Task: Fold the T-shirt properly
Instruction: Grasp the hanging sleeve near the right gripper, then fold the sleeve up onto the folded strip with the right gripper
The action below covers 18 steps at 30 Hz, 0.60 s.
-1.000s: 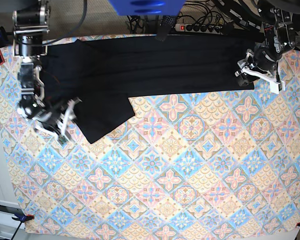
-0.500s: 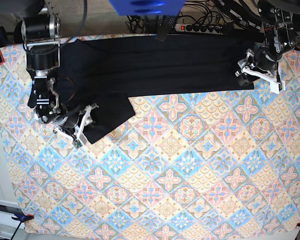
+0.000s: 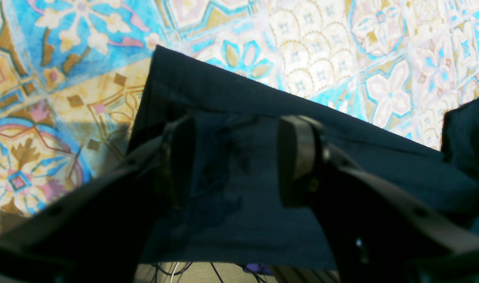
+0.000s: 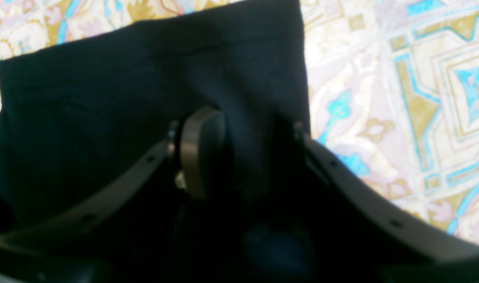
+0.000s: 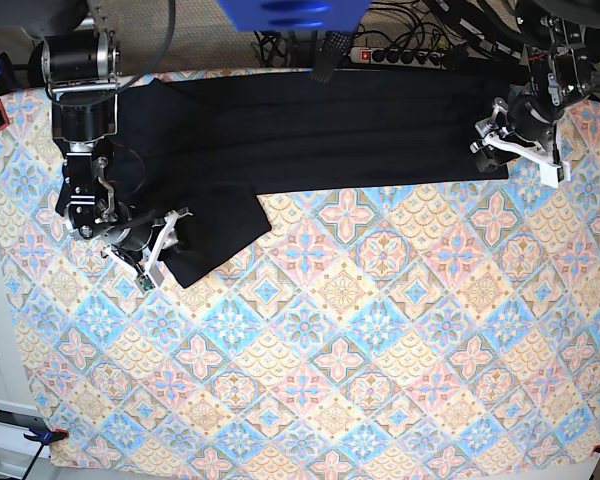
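We see one black T-shirt [image 5: 310, 130], two grippers and one patterned tablecloth [image 5: 380, 340].

Close up on the right gripper [image 4: 239, 153], its two fingers [image 4: 202, 151] sit a little apart and a raised fold of the shirt runs up between them. We think they don't pinch that fold yet, though the dark cloth makes it hard to see. The cloth spreads out ahead of the gripper and to its left. Its straight edge ends just past the right finger, and the flowered tablecloth shows beyond that edge.

Close up on the left gripper [image 3: 235, 161], its two fingers [image 3: 296, 157] are spread wide with a clear gap. The shirt lies flat under and between them. A pointed corner of the shirt sticks out ahead of this gripper, and the tablecloth lies beyond it.

From above, the shirt is a long dark band along the far side of the table, reaching from one gripper to the other. One flap hangs down from the band near the right gripper. We count two arms, one at each end of the shirt.
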Each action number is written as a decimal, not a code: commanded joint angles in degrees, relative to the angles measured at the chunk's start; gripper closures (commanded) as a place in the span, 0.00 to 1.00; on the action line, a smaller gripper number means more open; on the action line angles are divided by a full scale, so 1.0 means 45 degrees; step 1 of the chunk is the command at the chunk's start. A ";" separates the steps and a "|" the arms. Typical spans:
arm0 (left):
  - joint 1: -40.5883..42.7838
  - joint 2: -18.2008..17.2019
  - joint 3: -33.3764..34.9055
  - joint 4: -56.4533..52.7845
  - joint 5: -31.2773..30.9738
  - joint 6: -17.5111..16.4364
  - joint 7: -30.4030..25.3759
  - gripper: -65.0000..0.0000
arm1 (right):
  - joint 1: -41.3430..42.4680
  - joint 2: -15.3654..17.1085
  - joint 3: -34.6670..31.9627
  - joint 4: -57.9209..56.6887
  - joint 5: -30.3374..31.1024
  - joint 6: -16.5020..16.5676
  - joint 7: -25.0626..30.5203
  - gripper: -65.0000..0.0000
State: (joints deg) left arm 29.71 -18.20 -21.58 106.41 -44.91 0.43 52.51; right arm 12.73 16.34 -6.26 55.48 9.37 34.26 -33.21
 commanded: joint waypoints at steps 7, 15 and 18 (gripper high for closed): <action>0.0029 -0.0166 -0.0097 0.0236 -0.0092 -0.0046 -0.0172 0.50 | 0.0892 0.0189 0.0053 0.0105 -0.0059 0.0054 -0.0151 0.62; 0.0029 -0.0166 -0.0097 0.0236 -0.0072 -0.0046 -0.0172 0.50 | 0.0892 0.0208 0.0073 0.0046 -0.0059 0.0035 -0.0034 0.62; 0.0029 -0.0166 -0.0097 0.0236 -0.0072 -0.0046 -0.0172 0.50 | 0.0892 0.0208 0.0073 -0.0423 -0.0059 0.0035 0.0474 0.62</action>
State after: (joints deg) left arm 29.71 -18.24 -21.58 106.41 -44.88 0.40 52.51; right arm 15.64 16.49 -6.26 53.06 8.56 34.26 -31.57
